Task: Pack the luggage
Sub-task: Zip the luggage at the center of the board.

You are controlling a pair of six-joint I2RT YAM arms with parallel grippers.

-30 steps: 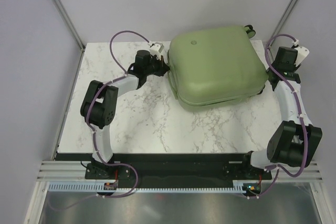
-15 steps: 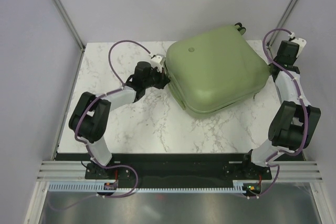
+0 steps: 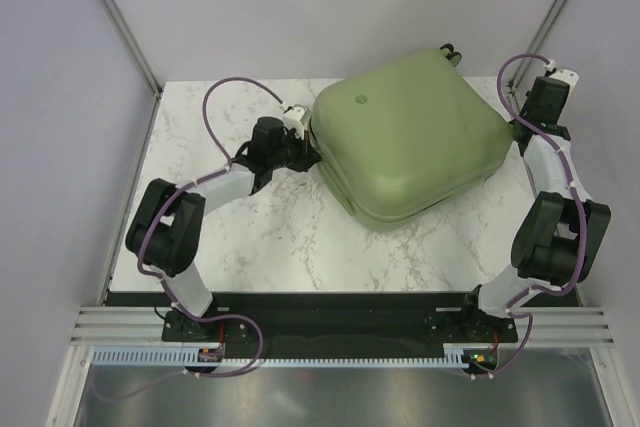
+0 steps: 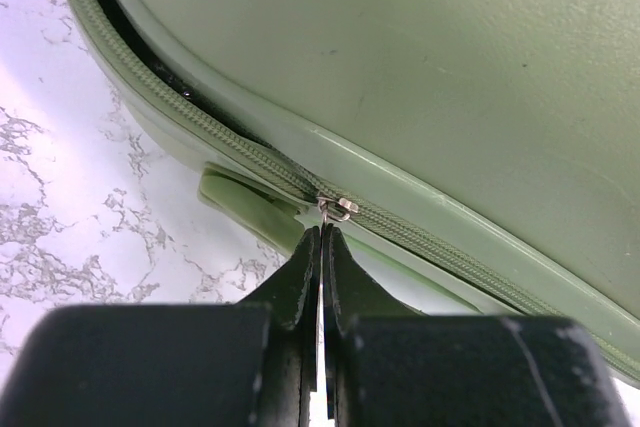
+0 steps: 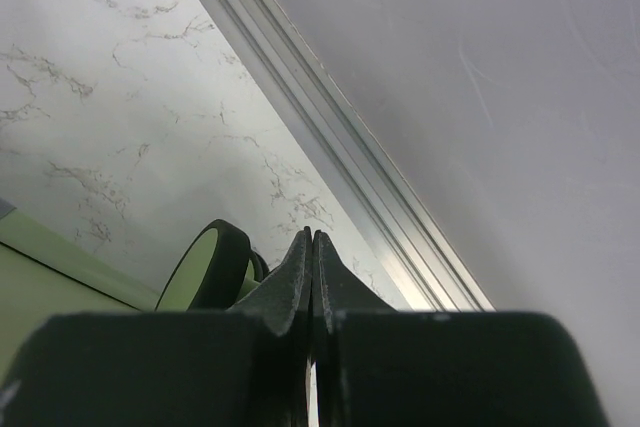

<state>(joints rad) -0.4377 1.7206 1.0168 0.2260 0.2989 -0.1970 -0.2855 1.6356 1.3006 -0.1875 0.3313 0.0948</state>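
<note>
Table [image 3: 250, 237]: white marble top; it carries the case on its far right half, with both arm bases at the near edge.
Luggage [image 3: 410, 142]: sage-green shell lying flat with the lid down. It has turned counter-clockwise since a second ago, so the wheeled far corner now sits further left and the near corner reaches further towards the arms.
Left arm [image 3: 215, 187]: stretched out to the case's left edge. Its elbow has dropped nearer and further left than before.
Right arm [image 3: 548, 172]: folded up along the table's right edge. Its elbow has lifted further from the base and the wrist sits a little further back.
Left gripper [image 4: 322, 232]: fingers pressed together on the zipper pull at the case's left seam, a little nearer than it was a second ago.
Right gripper [image 5: 312, 237]: fingers closed flat against each other with nothing between them, pointing past the case's corner towards the wall rail.
Zipper [image 4: 200, 127]: green tape along the seam. It gapes dark to the left of the slider and lies closed to the right of it.
Wheel [image 5: 205, 262]: green face with a black tyre, just left of the right fingertips.
Zipper pull [image 4: 340, 207]: small metal piece at the left fingertips.
Emblem [image 3: 361, 100]: small round mark on the lid, now nearer than before.
</note>
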